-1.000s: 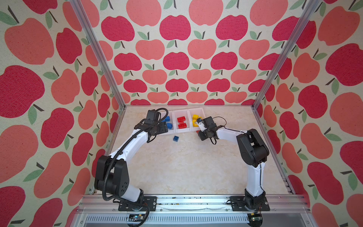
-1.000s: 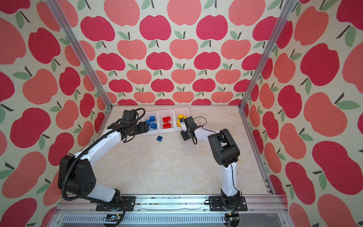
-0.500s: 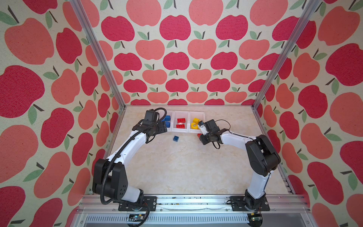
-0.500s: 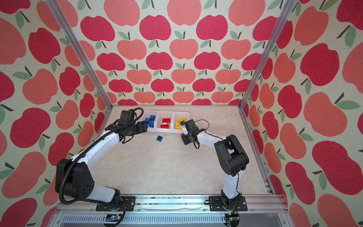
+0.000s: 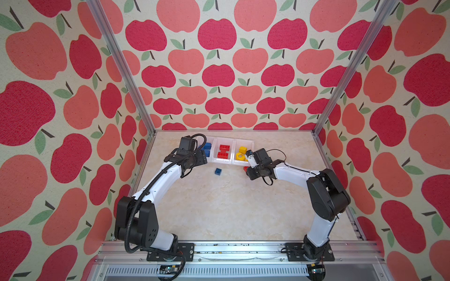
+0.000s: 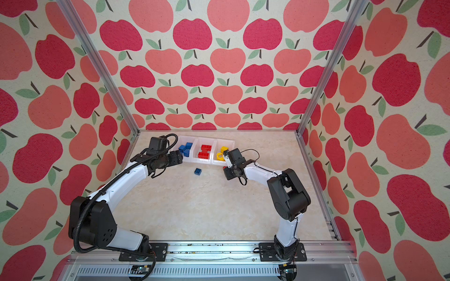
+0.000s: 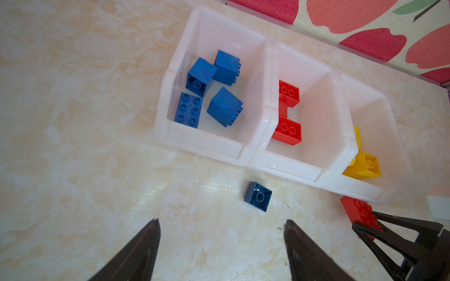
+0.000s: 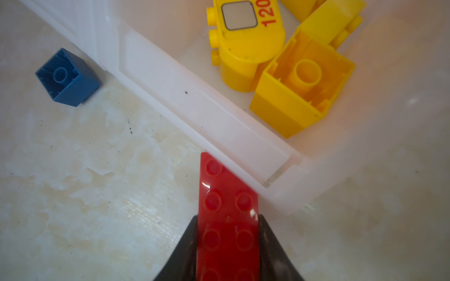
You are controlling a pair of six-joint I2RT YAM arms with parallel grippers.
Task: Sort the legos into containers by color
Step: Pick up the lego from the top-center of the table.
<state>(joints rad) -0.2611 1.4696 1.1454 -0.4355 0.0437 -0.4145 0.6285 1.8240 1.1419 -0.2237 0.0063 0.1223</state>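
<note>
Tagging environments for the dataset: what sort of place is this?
Most likely a lab robot cell, not a home or factory. Aluminium frame posts and apple-print walls enclose a tabletop; the left arm and right arm are bolted to a base rail; the containers hold toy legos.

Glossy plastic legos [image 7: 258, 199], milky plastic containers [image 7: 204, 146], shiny marble-look tabletop [image 7: 73, 146], matt woven walls [image 5: 219, 73].

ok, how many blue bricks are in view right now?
5. Four blue bricks lie in the end bin. A fifth blue brick sits hollow side up on the table, just in front of the bins. None seems hidden.
</note>
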